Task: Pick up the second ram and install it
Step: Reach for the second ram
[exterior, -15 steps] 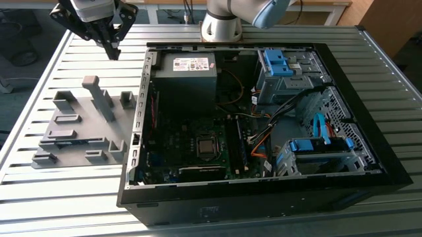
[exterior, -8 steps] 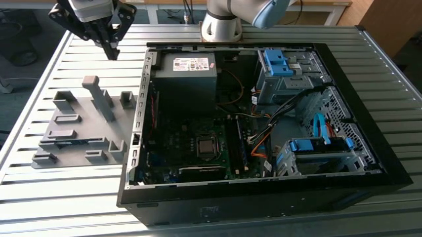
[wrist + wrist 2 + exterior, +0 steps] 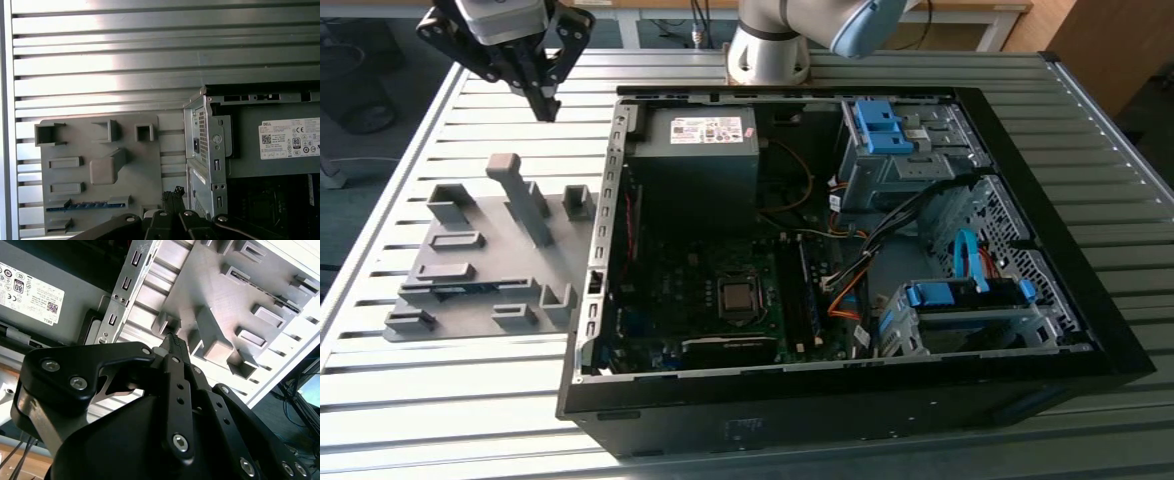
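While my gripper [image 3: 544,104] hangs empty, pressed together, near the grey tray [image 3: 145,165], the second ram [image 3: 82,205] lies slotted there: pickup not begun, I judge, needing the gripper spread.

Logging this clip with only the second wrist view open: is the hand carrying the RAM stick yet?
Observer: No. In the first wrist view the RAM stick lies in a long slot of the grey fixture tray, apart from the shut, empty hand.
Operator: Where is the hand?
Observer: In the exterior view the hand hangs raised above the slatted table, clear of the tray, touching nothing.
Operator: Is the case open?
Observer: Yes; the exterior view shows the computer case open, its motherboard exposed.
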Available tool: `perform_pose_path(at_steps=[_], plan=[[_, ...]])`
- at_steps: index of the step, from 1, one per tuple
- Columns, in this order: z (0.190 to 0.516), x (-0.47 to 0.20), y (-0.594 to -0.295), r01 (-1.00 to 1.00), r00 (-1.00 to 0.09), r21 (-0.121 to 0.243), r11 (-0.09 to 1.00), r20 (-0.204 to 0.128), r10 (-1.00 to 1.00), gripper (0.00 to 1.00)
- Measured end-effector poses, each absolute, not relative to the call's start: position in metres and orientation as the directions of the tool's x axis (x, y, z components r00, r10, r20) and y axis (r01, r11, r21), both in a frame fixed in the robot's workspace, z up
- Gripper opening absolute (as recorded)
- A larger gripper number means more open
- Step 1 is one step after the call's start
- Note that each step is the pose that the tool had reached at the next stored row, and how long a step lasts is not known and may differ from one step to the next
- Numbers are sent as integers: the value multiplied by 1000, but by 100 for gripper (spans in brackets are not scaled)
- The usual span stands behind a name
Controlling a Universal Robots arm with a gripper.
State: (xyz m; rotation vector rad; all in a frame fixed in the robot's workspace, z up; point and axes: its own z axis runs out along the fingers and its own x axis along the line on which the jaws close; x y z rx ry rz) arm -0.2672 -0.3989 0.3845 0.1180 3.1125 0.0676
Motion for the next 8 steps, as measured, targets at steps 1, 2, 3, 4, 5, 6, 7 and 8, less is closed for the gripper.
perform_pose_path(at_steps=[1, 2, 3, 4, 5, 6, 7, 8], plan=[[385, -267, -399, 75, -997, 44, 996, -24, 76, 11], [385, -268, -399, 75, -997, 44, 996, -24, 76, 11], [385, -268, -399, 75, -997, 44, 996, -24, 76, 11], [385, -269, -399, 75, -997, 44, 996, -24, 76, 11], [385, -269, -399, 75, -997, 44, 996, -24, 76, 11], [385, -269, -399, 75, -997, 44, 996, -24, 76, 11], [385, -269, -399, 75, -997, 44, 996, -24, 76, 11], [385, -269, -399, 75, -997, 44, 996, -24, 76, 11]])
